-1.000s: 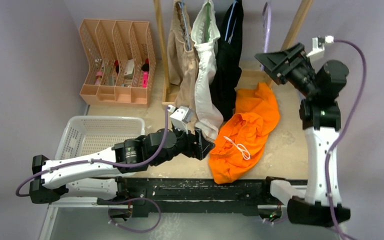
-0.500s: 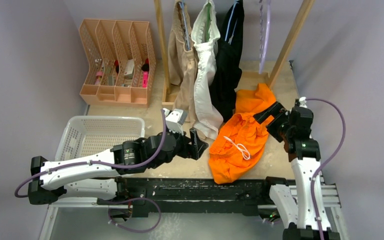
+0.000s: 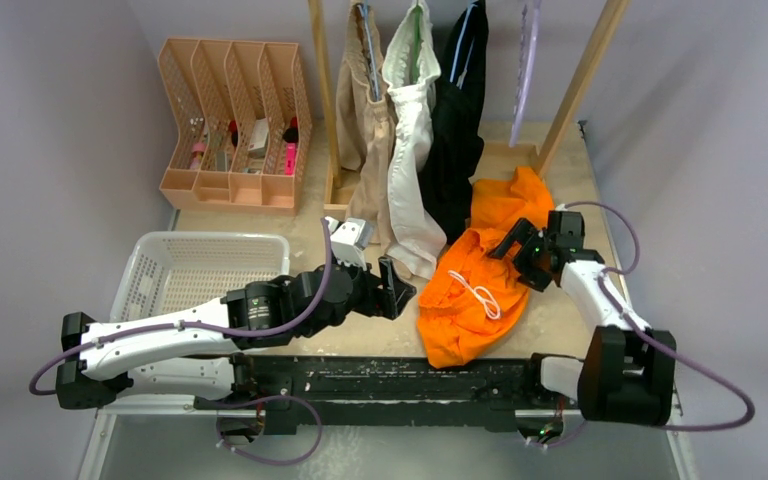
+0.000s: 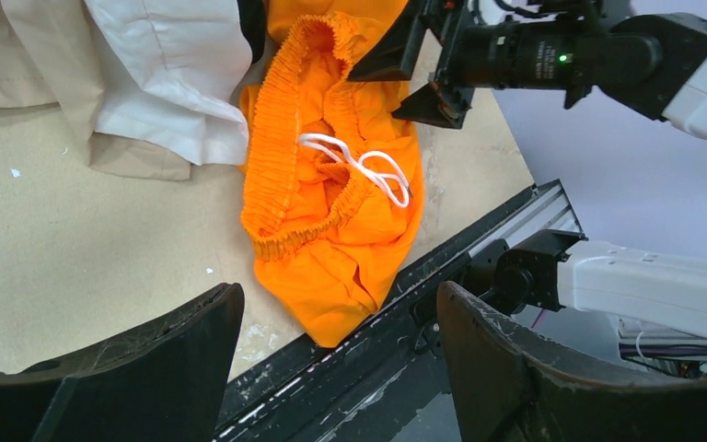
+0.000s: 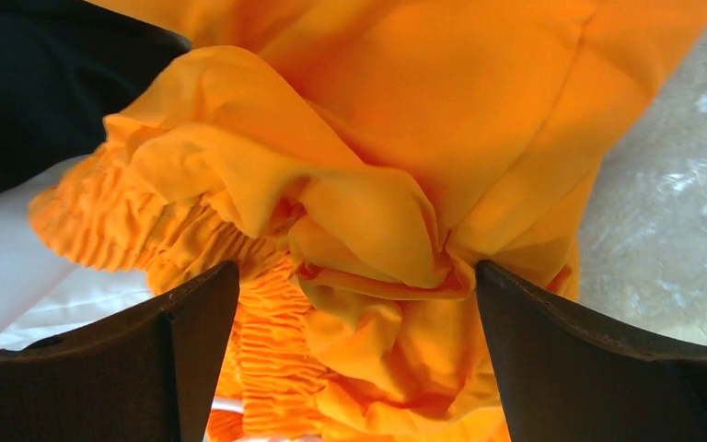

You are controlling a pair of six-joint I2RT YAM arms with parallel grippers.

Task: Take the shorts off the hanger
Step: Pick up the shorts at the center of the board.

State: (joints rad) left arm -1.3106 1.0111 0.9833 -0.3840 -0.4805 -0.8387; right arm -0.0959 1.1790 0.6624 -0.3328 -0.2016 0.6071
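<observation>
Orange shorts (image 3: 485,270) are lying on the tabletop (image 4: 74,239), three of four done; beige pair (image 3: 362,110), white pair (image 3: 410,140) and black pair (image 3: 457,120) are hanging (left fingers (image 4: 147,368) and right fingers (image 5: 608,368) gaping, empty).

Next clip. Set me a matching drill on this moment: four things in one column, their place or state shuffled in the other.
1. orange shorts
2. white shorts
3. right hand
4. basket

A. hanging on the rack
B. open, over the orange pair
C. crumpled on the table
D. far left, beside the left arm

Pairs: 1-C, 2-A, 3-B, 4-D
</observation>
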